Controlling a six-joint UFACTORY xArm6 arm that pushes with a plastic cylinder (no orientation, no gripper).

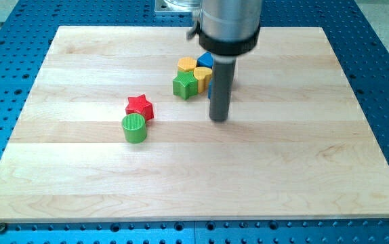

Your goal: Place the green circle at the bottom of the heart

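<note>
Two groups of blocks lie apart: our green circle (134, 127) touches the red star (139, 106), while our tip (218, 118), bare and holding nothing, rests near the yellow heart (202, 73), unengaged.

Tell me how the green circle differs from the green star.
The green circle is a round cylinder; the green star has points. The circle sits toward the view's left, touching only the red star; the green star is packed into a cluster with yellow and blue blocks. My tip is nearer the green star. Both are green.
</note>
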